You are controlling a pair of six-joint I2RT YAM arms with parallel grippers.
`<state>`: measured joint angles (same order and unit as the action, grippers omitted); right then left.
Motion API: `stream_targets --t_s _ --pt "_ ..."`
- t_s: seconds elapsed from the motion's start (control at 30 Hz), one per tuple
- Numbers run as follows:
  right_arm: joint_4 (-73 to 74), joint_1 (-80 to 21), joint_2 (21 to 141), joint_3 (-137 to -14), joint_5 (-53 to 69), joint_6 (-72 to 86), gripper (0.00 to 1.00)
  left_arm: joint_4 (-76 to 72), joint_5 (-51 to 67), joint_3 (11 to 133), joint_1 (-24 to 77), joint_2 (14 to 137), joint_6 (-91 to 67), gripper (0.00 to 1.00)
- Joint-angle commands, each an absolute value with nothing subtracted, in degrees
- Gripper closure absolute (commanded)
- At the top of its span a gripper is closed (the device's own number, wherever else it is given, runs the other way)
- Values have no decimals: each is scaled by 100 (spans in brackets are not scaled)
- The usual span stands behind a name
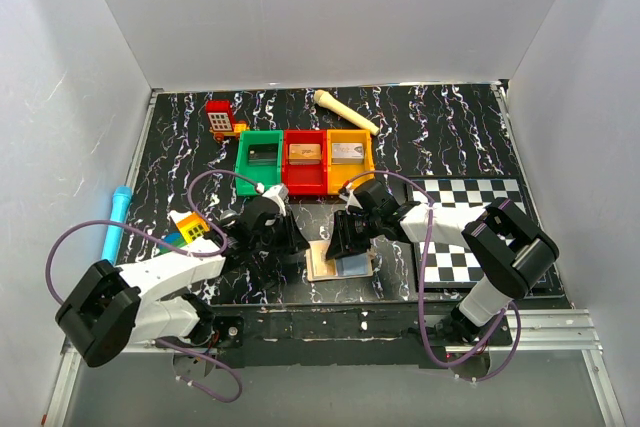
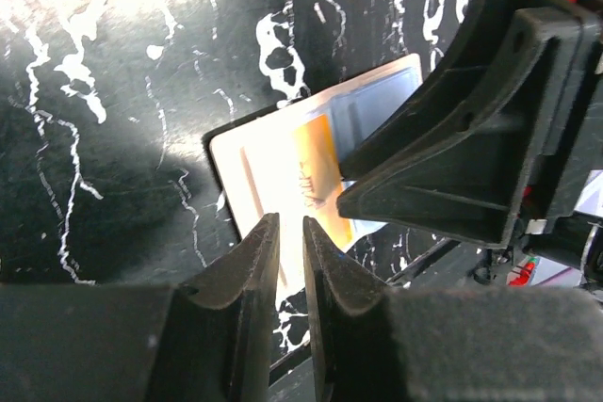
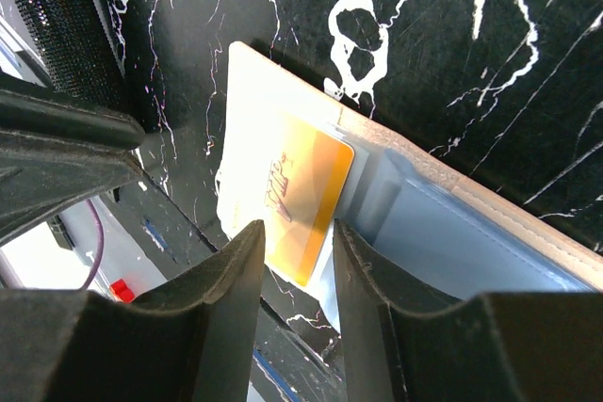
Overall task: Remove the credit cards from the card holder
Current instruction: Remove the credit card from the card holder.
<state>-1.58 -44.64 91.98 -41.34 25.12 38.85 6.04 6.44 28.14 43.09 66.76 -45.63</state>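
The card holder (image 1: 340,265) lies open and flat near the table's front edge. It has a pale tan half (image 2: 250,171) and a blue-grey pocket lining (image 3: 452,233). An orange card (image 3: 301,190) sticks partway out of the blue pocket, also seen in the left wrist view (image 2: 316,162). My right gripper (image 1: 350,239) is open, its fingertips (image 3: 240,242) standing either side of the card's free corner, just above it. My left gripper (image 1: 295,243) hovers over the holder's tan edge (image 2: 290,228), its jaws a narrow gap apart with nothing between them.
Green (image 1: 260,159), red (image 1: 305,160) and orange (image 1: 349,157) bins stand behind the holder, each with a flat card inside. A chequered board (image 1: 470,232) lies at the right. A blue cylinder (image 1: 113,222), coloured cube (image 1: 190,227), red toy (image 1: 220,117) and wooden stick (image 1: 345,110) lie around.
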Motion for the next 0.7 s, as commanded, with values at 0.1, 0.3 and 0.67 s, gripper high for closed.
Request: stream_targets --t_s 0.1,0.3,0.67 --pt "-132 -4474 9185 -4236 2452 3832 57 53 1124 3094 4324 7188 -4570 87" --pt "-193 -4482 9202 -4219 2461 3885 56 -316 1257 2918 4324 7462 -4676 89" --pt "-158 -4482 9167 -4210 2408 3902 55 -475 1336 2795 4333 7725 -4834 91"
